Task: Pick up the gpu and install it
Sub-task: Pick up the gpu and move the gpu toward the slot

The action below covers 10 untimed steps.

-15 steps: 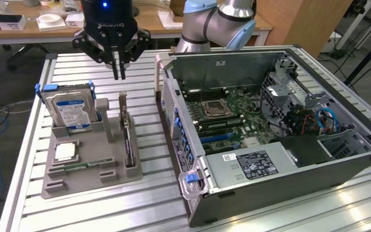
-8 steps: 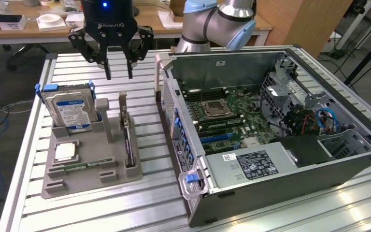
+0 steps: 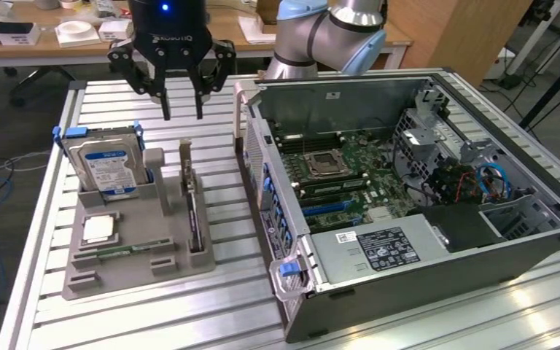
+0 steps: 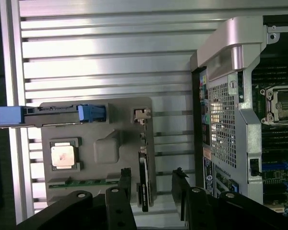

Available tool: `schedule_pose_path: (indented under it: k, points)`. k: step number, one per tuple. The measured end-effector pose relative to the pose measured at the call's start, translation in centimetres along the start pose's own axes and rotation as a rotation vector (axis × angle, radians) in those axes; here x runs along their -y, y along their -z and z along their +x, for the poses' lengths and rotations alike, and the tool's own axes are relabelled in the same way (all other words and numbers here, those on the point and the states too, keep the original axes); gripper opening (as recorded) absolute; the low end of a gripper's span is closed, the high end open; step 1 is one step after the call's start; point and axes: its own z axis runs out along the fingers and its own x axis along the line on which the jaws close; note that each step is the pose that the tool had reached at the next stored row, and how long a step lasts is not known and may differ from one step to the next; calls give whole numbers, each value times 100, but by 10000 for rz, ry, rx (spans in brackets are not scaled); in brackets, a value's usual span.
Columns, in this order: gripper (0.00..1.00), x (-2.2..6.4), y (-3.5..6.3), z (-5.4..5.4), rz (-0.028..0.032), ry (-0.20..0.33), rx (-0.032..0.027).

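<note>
gripper (image 3: 183,113) marked ROBOTIQ | part open, empty | above gpu (image 3: 195,211) standing on edge in grey holder (image 3: 114,273)

The gpu (image 3: 192,211) is a thin, dark card with a silver metal bracket at one end. It stands upright on its long edge in a narrow slot of a grey holder (image 3: 129,266), along the holder's side nearest the open computer case (image 3: 436,284). Nothing touches it.
</note>
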Motion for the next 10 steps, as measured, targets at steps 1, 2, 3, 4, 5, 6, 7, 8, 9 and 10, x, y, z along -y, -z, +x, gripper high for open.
schedule_pose_path:
  k: [1, 2, 3, 4, 5, 6, 7, 8, 9, 10]
  points:
    - [47, 0, -4, -2, -1, 0, 0]
    - [47, 0, -5, -2, -1, -1, 0]
    - [47, 0, -5, -2, -1, -2, -1]
    - [47, 0, -4, -3, 0, -1, -2]
    - [47, 0, -4, -3, 1, 0, -2]
    - [47, 0, -4, -4, 1, 0, -1]
    - [47, 0, -5, -4, 0, 0, -2]
    - [47, 0, -5, -4, 1, 0, -1]
    - [47, 0, -5, -4, 1, 0, -2]
    - [47, 0, -5, -4, 1, 0, -1]
